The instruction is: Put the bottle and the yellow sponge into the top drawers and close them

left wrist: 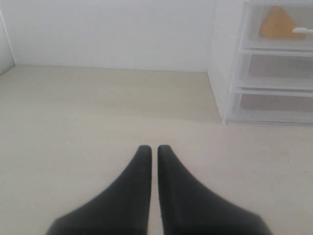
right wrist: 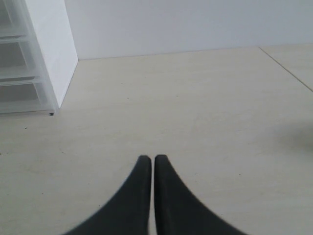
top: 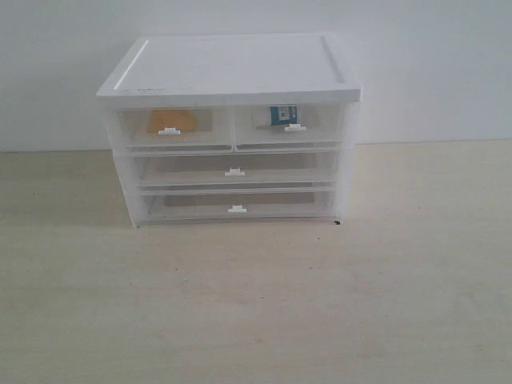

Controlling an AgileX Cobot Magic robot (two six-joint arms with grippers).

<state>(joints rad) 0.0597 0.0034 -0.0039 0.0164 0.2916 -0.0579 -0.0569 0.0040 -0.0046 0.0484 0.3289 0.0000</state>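
Note:
The yellow sponge (top: 171,121) lies inside the left top drawer (top: 174,138), seen through its translucent front; it also shows in the left wrist view as the yellow sponge (left wrist: 278,24). The bottle (top: 282,114) stands inside the right top drawer (top: 290,134). Both top drawers sit pushed in, flush with the cabinet front. My left gripper (left wrist: 154,148) is shut with nothing in it, well above the table to the left of the cabinet. My right gripper (right wrist: 149,158) is shut and empty, to the right of the cabinet. Neither gripper appears in the exterior view.
The white drawer cabinet (top: 232,68) stands at the back of the pale wooden table (top: 256,304), against a white wall. Below the top drawers are two full-width drawers (top: 234,170), both pushed in. A table seam (right wrist: 286,68) runs at the far right.

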